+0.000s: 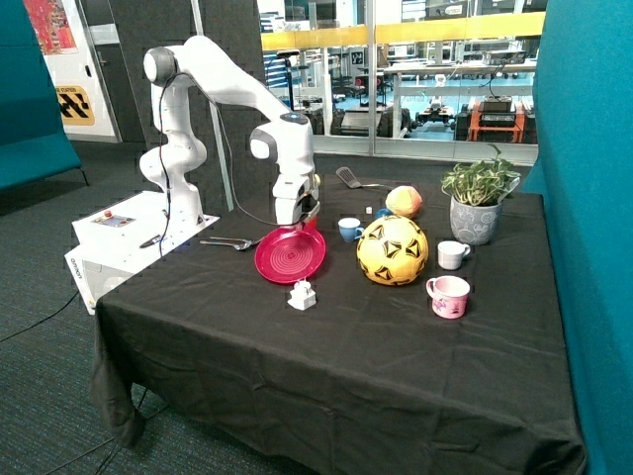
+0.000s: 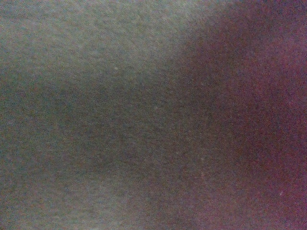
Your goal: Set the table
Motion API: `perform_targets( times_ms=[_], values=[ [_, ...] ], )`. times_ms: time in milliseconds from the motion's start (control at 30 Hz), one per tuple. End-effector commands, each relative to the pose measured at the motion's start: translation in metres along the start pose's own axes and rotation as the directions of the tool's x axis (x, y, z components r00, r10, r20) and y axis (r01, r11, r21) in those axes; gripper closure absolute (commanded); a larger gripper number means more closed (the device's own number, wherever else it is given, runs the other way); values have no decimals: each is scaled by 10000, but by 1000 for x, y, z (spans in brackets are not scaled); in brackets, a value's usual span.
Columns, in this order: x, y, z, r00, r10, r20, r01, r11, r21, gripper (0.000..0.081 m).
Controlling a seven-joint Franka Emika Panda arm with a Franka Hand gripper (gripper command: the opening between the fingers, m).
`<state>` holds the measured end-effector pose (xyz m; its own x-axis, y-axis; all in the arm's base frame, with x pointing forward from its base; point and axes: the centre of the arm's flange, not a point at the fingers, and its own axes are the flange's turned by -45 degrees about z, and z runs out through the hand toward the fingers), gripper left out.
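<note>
Three cups (image 1: pixel 453 254), two balls (image 1: pixel 393 250), one red plate (image 1: pixel 290 255) on table (image 1: pixel 326 366); gripper (image 1: pixel 303 222) at plate rim, jaws closed on it.

Arm (image 1: pixel 213 69) arched over, wrist vertical, gripper (image 1: pixel 299 223) pointing straight down, low

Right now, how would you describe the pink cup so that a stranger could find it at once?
On the black table, start at the big yellow ball. The pink cup stands beside the ball, nearer the table's front edge than the plain white cup. It alone is pink with a pattern; the other cups are white or blue.
</note>
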<state>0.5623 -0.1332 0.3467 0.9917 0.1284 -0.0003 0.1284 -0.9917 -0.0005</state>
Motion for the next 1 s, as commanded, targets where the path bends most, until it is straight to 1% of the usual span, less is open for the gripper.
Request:
perform_targets(
  times_ms=[0, 333, 500, 700, 967],
  values=[
    [6, -8, -18, 9999, -136, -3, 136, 9999, -5, 808],
    [5, -13, -33, 9997, -227, -3, 227, 9997, -5, 808],
    [1, -15, -45, 9993, -367, -3, 367, 9993, -5, 808],
    [-8, -23, -64, 9972, -749, -3, 749, 9972, -5, 808],
    [-27, -31, -79, 9947, -1026, -2, 1026, 9947, -5, 808]
  ],
)
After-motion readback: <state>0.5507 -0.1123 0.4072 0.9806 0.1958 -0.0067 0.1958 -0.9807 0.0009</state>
